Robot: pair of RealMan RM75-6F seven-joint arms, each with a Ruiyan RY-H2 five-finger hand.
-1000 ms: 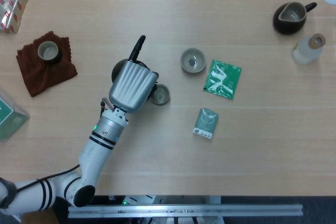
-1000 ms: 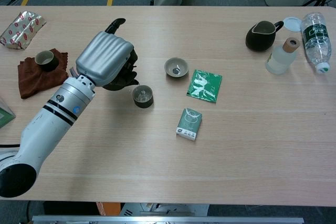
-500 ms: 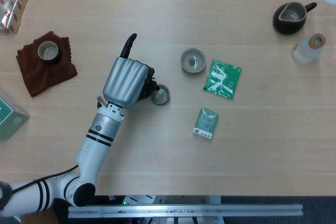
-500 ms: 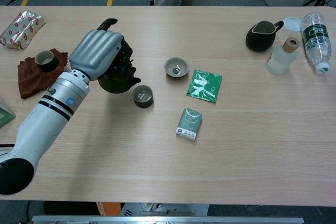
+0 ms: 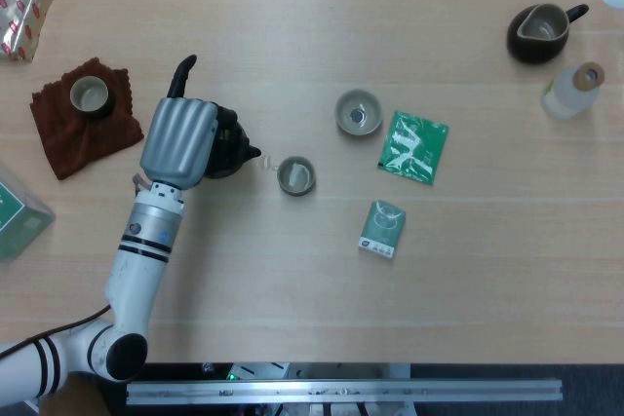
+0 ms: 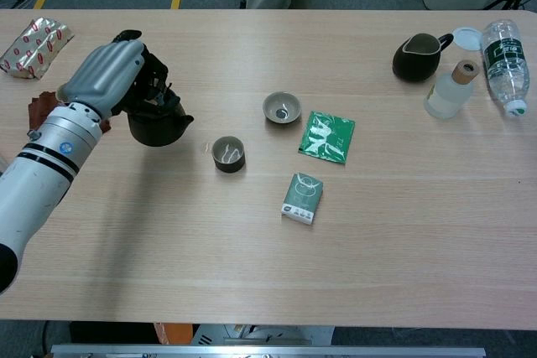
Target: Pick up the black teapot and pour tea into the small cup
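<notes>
A green-and-white packet [image 6: 302, 198] lies nearest the front edge of the wooden table [image 6: 352, 274], with the small cup [image 6: 227, 153] a little beyond it and to the left, standing upright. Left of that cup the left hand [image 6: 107, 80] grasps the black teapot [image 6: 156, 126], its fingers wrapped over the pot's top and handle side (the handle tip pokes out above the knuckles in the head view), and the spout [image 5: 252, 153] points toward the small cup without touching it; whether the pot rests on the table or hangs just above it I cannot tell. The right hand shows in neither view. Behind the small cup stands a second grey cup [image 6: 282, 108], and just to its right lies a green foil sachet [image 6: 326, 137]. At the far left, a brown cloth [image 5: 83, 126] carries another cup [image 5: 89, 94], and a silver-and-red wrapper [image 6: 35, 46] lies beyond it. At the far right stand a dark pitcher [image 6: 417, 57], a clear bottle with a cork-coloured cap [image 6: 446, 90] and a plastic water bottle lying on its side [image 6: 506, 55].
</notes>
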